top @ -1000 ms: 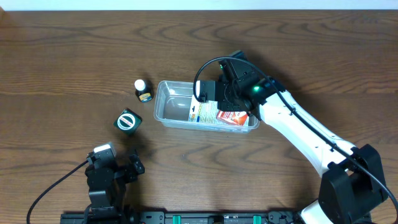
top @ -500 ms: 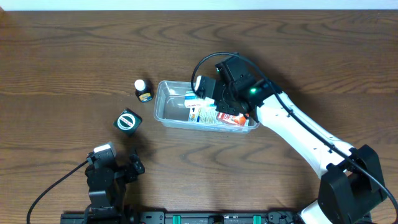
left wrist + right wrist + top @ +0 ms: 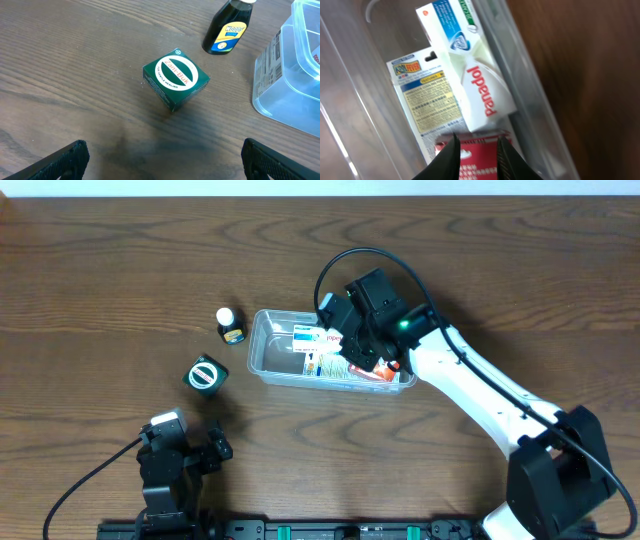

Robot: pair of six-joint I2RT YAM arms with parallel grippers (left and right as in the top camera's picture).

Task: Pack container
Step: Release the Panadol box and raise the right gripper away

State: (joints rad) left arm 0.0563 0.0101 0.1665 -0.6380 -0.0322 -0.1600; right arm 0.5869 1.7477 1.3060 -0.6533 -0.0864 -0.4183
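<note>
The clear container (image 3: pixel 272 348) lies at the table's middle; its near end shows in the left wrist view (image 3: pixel 280 87). In it lie a white Panadol box (image 3: pixel 311 336), a yellow-labelled pack (image 3: pixel 320 363) and a red box (image 3: pixel 374 370). My right gripper (image 3: pixel 350 346) hovers over the container's right half, open and empty. In the right wrist view (image 3: pixel 477 141) it is above the red box (image 3: pixel 475 160), with the Panadol box (image 3: pixel 475 85) just ahead. My left gripper (image 3: pixel 162 155) is open wide and empty, low near the front edge.
A green Zam-Buk box (image 3: pixel 205 373) (image 3: pixel 176 78) and a small dark bottle (image 3: pixel 229 325) (image 3: pixel 229 27) stand on the wood left of the container. The left arm's base (image 3: pixel 165 470) sits at the front left.
The right gripper let go of the white Panadol box, which now lies in the container. It moved slightly to the left. The left arm has not moved.
</note>
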